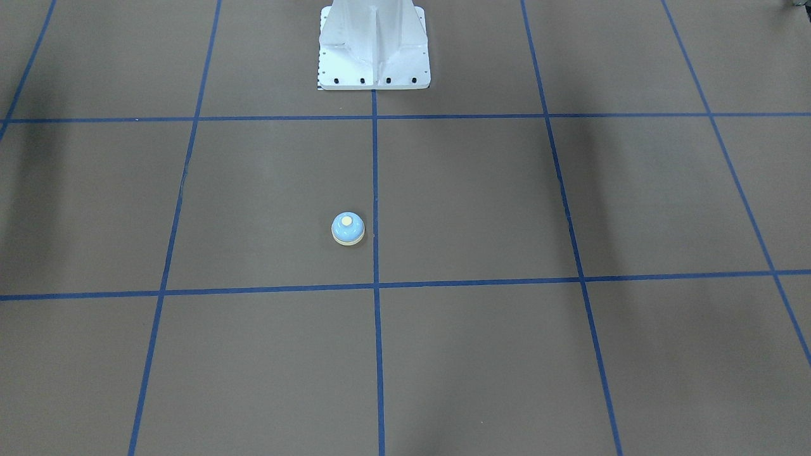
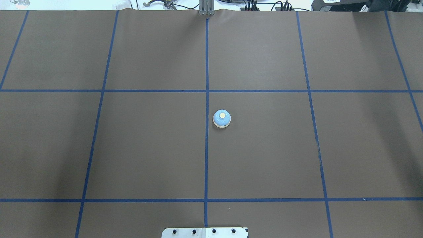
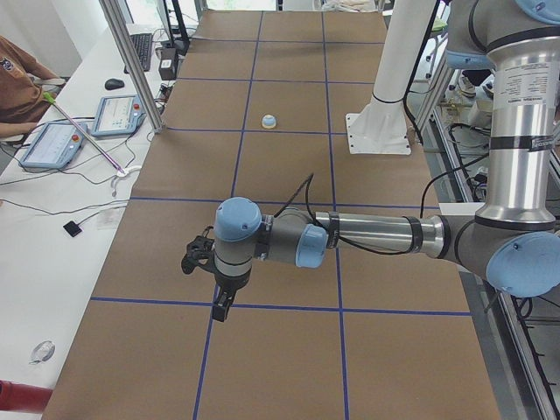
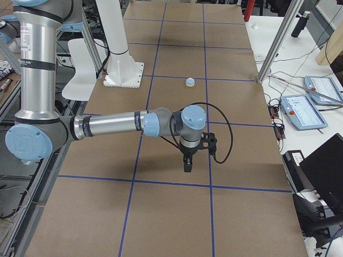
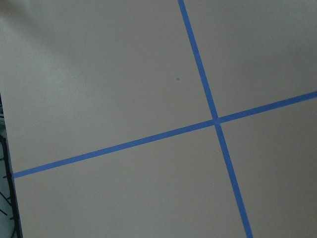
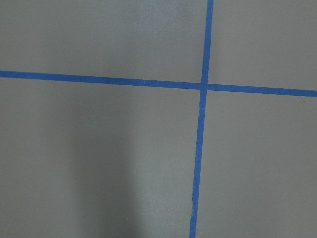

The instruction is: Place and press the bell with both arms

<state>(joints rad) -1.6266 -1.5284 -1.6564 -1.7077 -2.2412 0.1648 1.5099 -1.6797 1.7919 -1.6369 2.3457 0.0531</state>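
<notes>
Light, rigid bell (image 2: 221, 118), slick dome; I'd grip low. My left hand (image 3: 222, 306), right hand (image 4: 187, 163): well apart.

We see the left arm (image 3: 367, 234) and right arm (image 4: 107, 125), grey-silver tubes with light-blue joint caps beside the white, black-bolted pedestal (image 1: 374, 57), with looping black cables (image 4: 230, 134) at the black left gripper (image 3: 219, 311) and right gripper (image 4: 187, 167).
</notes>
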